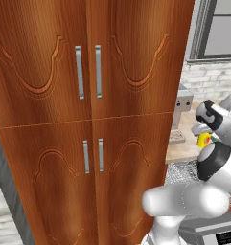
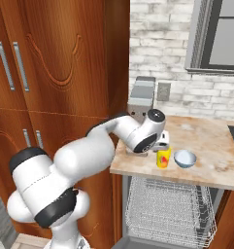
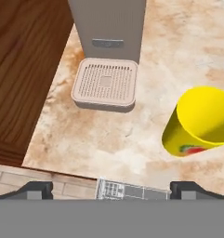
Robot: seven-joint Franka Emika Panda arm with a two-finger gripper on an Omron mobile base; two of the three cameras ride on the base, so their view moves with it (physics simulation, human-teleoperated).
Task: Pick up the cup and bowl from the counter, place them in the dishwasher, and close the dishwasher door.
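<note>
The yellow cup (image 2: pixel 162 157) stands near the front edge of the surface (image 2: pixel 210 146), and the bowl (image 2: pixel 185 158) sits just beside it on the right. There is bare room behind them. A grey machine (image 2: pixel 142 99) stands at the left end, next to the tall wooden cabinet (image 2: pixel 60 73). Below the edge, the dishwasher (image 2: pixel 169 209) is open and its wire rack is pulled out. The arm bends over the left end of the surface. The hand (image 3: pixel 111 188) hangs above the front edge, fingers spread wide, holding nothing. The cup is to one side of it.
</note>
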